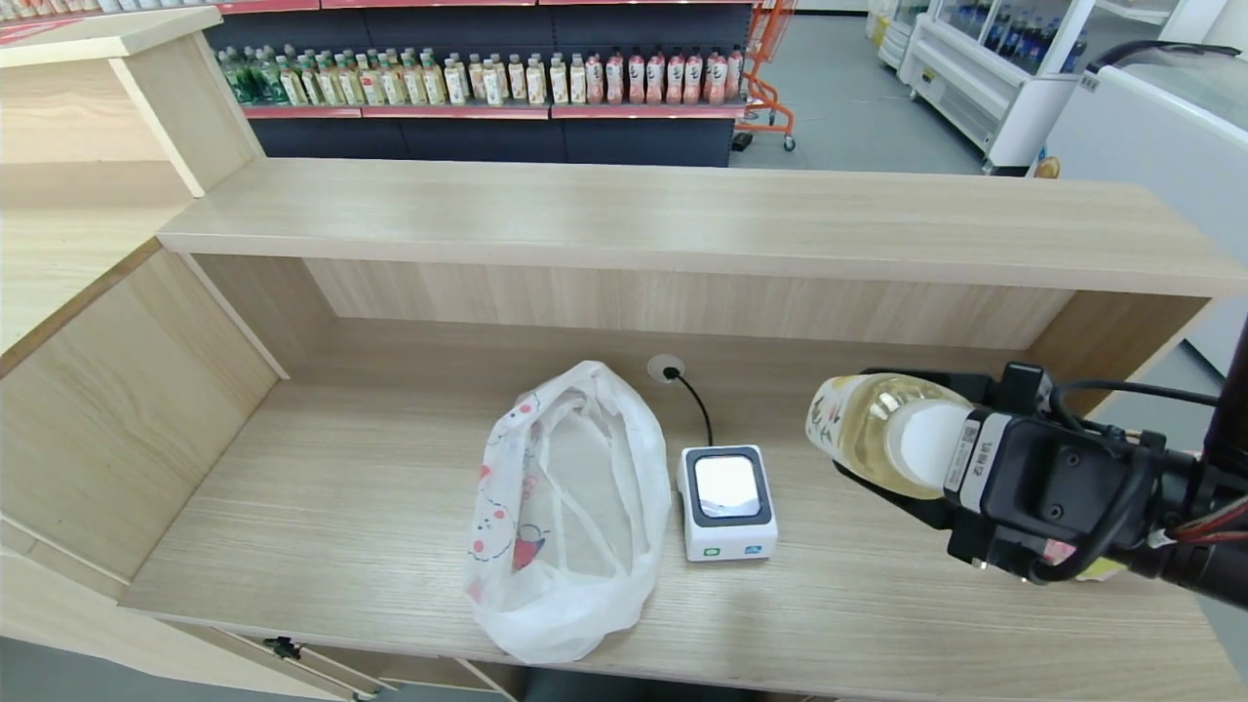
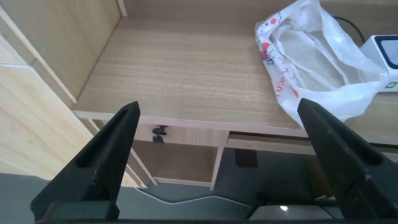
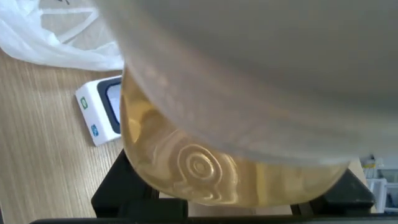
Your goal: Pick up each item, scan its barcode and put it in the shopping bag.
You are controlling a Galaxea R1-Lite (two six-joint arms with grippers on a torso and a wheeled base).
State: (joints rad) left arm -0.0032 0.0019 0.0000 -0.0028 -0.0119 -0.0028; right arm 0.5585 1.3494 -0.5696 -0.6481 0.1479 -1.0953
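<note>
My right gripper (image 1: 902, 444) is shut on a bottle of pale yellow drink (image 1: 877, 434), holding it on its side in the air over the right part of the counter, base towards the scanner. The bottle (image 3: 205, 162) fills the right wrist view. A white barcode scanner (image 1: 726, 499) with a glass top stands on the counter to the left of the bottle; the scanner (image 3: 101, 109) lies below the bottle's base. The white shopping bag (image 1: 565, 512) lies open beside the scanner's left side. My left gripper (image 2: 224, 155) hangs open off the counter's front edge, left of the bag (image 2: 317, 62).
The wooden counter (image 1: 322, 517) sits in a recess with side walls and a raised ledge (image 1: 682, 219) behind. A black cable (image 1: 697, 400) runs from the scanner to a hole at the back. Shelves of bottles (image 1: 487, 78) and fridges stand far behind.
</note>
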